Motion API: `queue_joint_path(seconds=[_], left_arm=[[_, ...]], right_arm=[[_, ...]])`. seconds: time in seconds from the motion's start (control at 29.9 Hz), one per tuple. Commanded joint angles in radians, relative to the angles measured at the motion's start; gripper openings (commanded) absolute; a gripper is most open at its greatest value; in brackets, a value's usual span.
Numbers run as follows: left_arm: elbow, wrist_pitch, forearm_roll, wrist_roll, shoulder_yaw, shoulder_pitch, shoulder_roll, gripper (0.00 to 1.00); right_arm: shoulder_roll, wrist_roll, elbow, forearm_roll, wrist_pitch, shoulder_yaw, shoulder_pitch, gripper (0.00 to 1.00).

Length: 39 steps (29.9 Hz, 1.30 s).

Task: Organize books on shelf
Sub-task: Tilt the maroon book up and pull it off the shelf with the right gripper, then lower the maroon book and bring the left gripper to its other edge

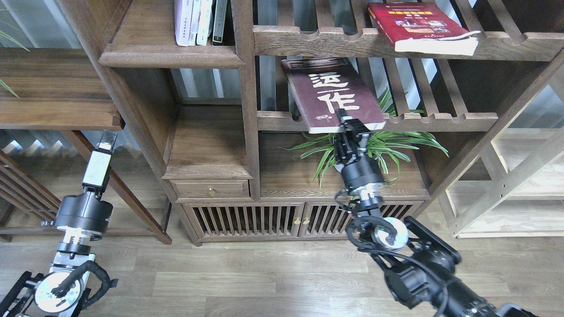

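Observation:
My right gripper (345,122) is shut on the near edge of the dark maroon book (330,97) with big white Chinese characters. It holds the book tilted up in front of the middle slatted rack (440,119). The thick red book (418,26) lies on the upper slatted rack, its pages hanging over the front rail. The pale lavender-white book (181,22) stands upright with other books on the dark shelf (172,55) at the upper left. My left gripper (105,143) is low at the left, far from the books; its fingers cannot be told apart.
A green spider plant (374,147) in a white pot stands right under the held book and behind my right wrist. A thick post (246,97) divides the shelf compartments from the racks. A small drawer (210,189) and slatted cabinet doors (246,220) sit below.

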State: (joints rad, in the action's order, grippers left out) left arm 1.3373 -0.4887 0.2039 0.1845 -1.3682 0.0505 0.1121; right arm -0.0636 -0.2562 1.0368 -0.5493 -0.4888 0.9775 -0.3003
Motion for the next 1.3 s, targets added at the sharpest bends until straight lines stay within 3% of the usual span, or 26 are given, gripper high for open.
queue_joint_path(seconds=[0.0, 0.17, 0.4, 0.87, 1.1, 1.27], left_arm=[[0.0, 0.0, 0.0, 0.0, 0.009, 0.003, 0.001, 1.0], [-0.001, 0.0, 0.002, 0.0, 0.031, 0.009, 0.001, 1.0], [0.013, 0.0, -0.001, 0.0, 0.103, 0.061, -0.008, 1.0], [-0.007, 0.0, -0.095, -0.002, 0.356, 0.281, -0.107, 1.0], [-0.05, 0.0, -0.133, -0.002, 0.465, 0.272, -0.112, 1.0], [-0.053, 0.0, -0.139, -0.016, 0.577, 0.169, -0.112, 1.0]], right_arm=[[-0.067, 0.002, 0.058, 0.0, 0.0, 0.024, 0.061, 0.04], [-0.171, 0.0, 0.112, 0.0, 0.0, 0.039, 0.136, 0.04], [-0.226, -0.005, 0.198, 0.002, 0.0, 0.061, 0.248, 0.04], [-0.311, -0.002, 0.269, 0.091, 0.0, 0.061, 0.389, 0.03], [-0.308, 0.0, 0.281, 0.172, 0.0, 0.061, 0.461, 0.03], [-0.294, 0.0, 0.282, 0.244, 0.0, 0.018, 0.553, 0.03]])
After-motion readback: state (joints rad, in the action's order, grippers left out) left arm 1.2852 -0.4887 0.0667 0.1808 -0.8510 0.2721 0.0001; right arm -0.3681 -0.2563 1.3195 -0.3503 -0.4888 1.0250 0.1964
